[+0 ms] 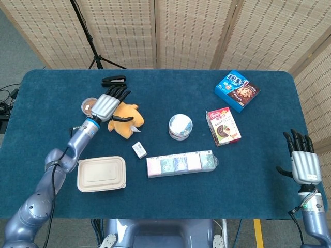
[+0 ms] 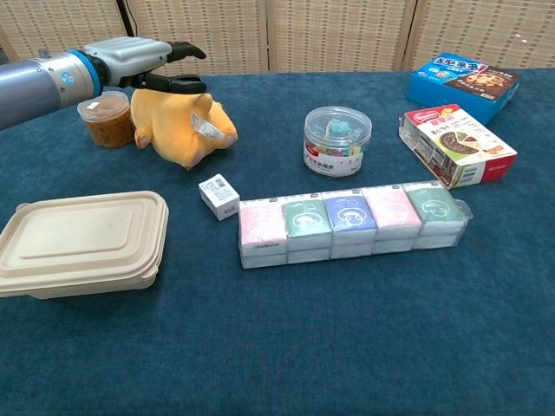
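My left hand [image 1: 107, 104] [image 2: 139, 61] hovers open just above the yellow plush chicken [image 1: 126, 120] [image 2: 184, 126], its fingers spread over the toy's head and its thumb out to the side. It holds nothing. A small jar of brown paste [image 1: 89, 106] [image 2: 106, 120] stands right beside the toy, partly hidden by the hand in the head view. My right hand [image 1: 303, 163] stays open at the table's near right edge, far from every object, and shows only in the head view.
A beige lidded food box [image 1: 101, 173] [image 2: 82, 243] sits front left. A small white box [image 1: 138, 150] [image 2: 218, 196], a row of tissue packs [image 1: 180, 163] [image 2: 351, 222], a clear round tub [image 1: 180, 126] [image 2: 336, 140], a red-and-white box [image 1: 223, 126] [image 2: 456, 144], a blue cookie box [image 1: 236, 90] [image 2: 464, 84] and a black stapler [image 1: 114, 80] are spread about.
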Available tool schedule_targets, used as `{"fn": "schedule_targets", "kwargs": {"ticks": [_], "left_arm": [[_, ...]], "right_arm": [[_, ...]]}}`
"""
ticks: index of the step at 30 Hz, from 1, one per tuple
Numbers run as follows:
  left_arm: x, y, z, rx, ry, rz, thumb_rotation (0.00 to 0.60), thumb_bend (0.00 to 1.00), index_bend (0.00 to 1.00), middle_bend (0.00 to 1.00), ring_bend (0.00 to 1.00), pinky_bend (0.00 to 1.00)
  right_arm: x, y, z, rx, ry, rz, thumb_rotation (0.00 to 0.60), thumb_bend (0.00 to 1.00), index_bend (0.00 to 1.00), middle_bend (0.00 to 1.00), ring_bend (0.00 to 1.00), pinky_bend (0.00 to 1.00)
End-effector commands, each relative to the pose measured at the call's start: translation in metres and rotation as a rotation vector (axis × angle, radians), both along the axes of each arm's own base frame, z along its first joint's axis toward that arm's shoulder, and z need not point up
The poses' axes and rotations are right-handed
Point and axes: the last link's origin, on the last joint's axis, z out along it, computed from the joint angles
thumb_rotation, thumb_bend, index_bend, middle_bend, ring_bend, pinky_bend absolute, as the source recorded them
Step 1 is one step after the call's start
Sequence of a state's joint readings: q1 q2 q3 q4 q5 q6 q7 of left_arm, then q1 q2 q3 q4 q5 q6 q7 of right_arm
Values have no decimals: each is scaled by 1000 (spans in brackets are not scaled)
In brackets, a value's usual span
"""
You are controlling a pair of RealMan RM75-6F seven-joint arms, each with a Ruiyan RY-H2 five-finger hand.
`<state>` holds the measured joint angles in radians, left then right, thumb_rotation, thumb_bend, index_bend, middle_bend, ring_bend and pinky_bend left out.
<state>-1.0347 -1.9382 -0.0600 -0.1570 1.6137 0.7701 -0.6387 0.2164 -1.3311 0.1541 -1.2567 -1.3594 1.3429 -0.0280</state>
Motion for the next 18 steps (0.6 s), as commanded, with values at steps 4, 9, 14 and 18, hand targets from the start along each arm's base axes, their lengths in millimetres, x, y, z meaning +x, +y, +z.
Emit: {"fn": "schedule_targets", "kwargs": {"ticks": [4,9,14,18], "left_arm": [[0,1,-14,-29,19,53,0,0,0,0,0,0],[-1,-2,-21,-43,36,66,0,0,0,0,0,0],[6,-8,-33,-64,34,32,0,0,0,0,0,0],[12,-13,-39,-74,23,-4,0,0,0,0,0,0]], "right_arm": [[-2,-2,1,0,-7,-7,600,0,0,0,0,0],[-3,-1,2,0,-12,-9,600,0,0,0,0,0],[-3,-1,3,3,-17,-9,600,0,0,0,0,0],[-3,-1,4,1,-21,-7,600,0,0,0,0,0]]}}
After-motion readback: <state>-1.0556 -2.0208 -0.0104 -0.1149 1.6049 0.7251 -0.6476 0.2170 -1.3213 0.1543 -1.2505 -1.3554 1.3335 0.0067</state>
